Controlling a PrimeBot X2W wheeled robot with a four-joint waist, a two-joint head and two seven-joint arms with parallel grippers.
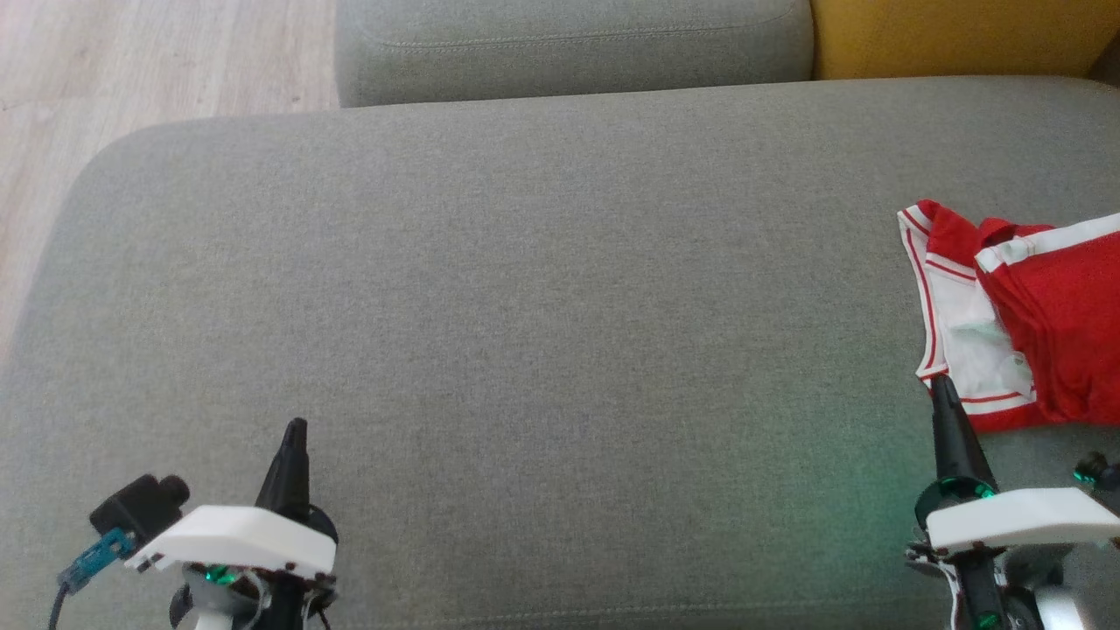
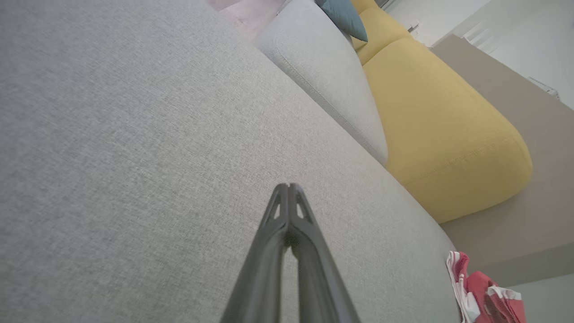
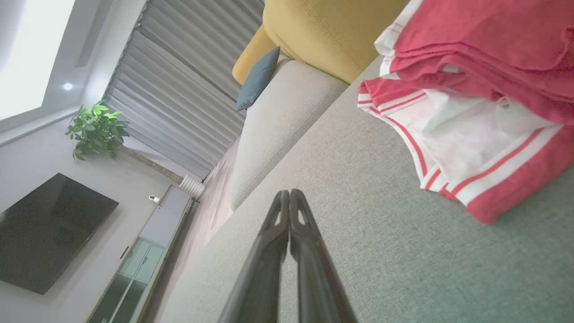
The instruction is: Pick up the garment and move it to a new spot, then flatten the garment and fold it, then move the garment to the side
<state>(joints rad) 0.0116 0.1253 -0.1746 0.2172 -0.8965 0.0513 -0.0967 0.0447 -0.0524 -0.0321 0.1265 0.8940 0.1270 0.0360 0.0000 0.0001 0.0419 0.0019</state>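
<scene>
Wide grey sofa seat stretches out in front of me, with a yellow cushion beyond its far right corner. The red-and-white garment lies bunched in layers at the seat's right edge. My right gripper hovers just beside its near hem, fingers pressed together, holding nothing. My left gripper, also closed and empty, hangs over the seat's near left, well apart from the garment.

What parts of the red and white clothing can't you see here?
- Red and white striped fabric garment: head view's right edge cuts it off.
- Left wrist view: the bottom corner crops it, small.
- Its underside: hidden against the grey woven sofa cushion, every view.
</scene>
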